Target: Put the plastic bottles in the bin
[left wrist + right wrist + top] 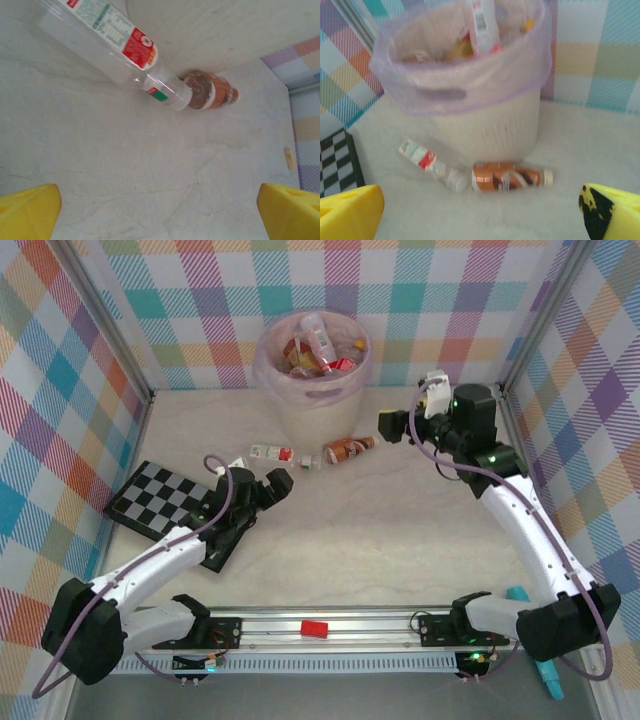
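Two plastic bottles lie on the table against the front of the bin (310,418), which is already heaped with others. The clear bottle (278,454) rests on its side, its long axis running across the bin's front. Its neck points right and meets the base of the brown-labelled bottle (348,449), which also lies flat with its white cap toward the bin's right side.

The left gripper (278,480) sits just in front of the clear bottle, fingers spread wide and empty. The right gripper (388,426) hangs beside the bin's right wall, its fingers likewise wide apart and holding nothing.

The task looks nearly finished, with the next pickup still to come. The left fingers would need to straddle the clear bottle across its length and close on the barrel before lifting it over the rim.
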`<control>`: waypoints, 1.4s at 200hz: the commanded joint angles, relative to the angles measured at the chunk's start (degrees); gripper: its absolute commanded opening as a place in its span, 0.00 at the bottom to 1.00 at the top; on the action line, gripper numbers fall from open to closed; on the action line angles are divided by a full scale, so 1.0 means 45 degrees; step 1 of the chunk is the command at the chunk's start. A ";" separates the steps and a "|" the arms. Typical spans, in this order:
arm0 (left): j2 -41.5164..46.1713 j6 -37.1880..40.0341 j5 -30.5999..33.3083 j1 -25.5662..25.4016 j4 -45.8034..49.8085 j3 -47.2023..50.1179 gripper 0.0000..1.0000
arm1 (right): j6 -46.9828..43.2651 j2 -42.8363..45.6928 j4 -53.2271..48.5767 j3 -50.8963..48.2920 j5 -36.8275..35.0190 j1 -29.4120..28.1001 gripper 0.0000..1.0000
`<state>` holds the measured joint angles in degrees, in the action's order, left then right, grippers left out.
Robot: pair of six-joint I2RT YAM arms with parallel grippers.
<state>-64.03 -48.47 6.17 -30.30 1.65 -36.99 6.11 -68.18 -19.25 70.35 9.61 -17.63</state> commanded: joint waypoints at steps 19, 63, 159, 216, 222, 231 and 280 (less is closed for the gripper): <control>-0.1037 -0.1270 0.0456 0.0647 -0.1134 -0.0542 1.00 | 0.1190 0.1233 -0.1133 -0.2070 0.0760 0.0031 1.00; -0.3385 -0.2754 -0.0706 0.1737 -0.2705 -0.1225 1.00 | 0.2107 0.1969 -0.0938 -0.4381 0.2042 0.0011 1.00; -0.7908 -0.5630 0.0122 0.2822 -0.4387 -0.3198 0.98 | 0.2634 0.4131 -0.2205 -0.6085 0.1186 0.0011 1.00; -0.9951 -0.6011 -0.0200 0.3099 -0.4843 -0.4431 0.98 | 0.2626 0.4593 -0.2562 -0.6440 0.0852 0.0013 0.99; -1.0114 -0.6140 -0.0164 0.3119 -0.4801 -0.4491 0.98 | 0.2641 0.4622 -0.2561 -0.6471 0.0857 0.0011 1.00; -1.0338 -0.6276 -0.0141 0.3139 -0.4929 -0.4538 0.97 | 0.2664 0.4618 -0.2537 -0.6527 0.0835 0.0016 1.00; -1.1039 -0.6912 -0.0073 0.3297 -0.5218 -0.4470 0.87 | 0.2695 0.4957 -0.2764 -0.6730 0.0542 0.0031 0.99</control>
<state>-109.62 -77.21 5.63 -16.47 -20.95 -57.41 17.63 -47.42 -30.55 40.64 13.26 -17.63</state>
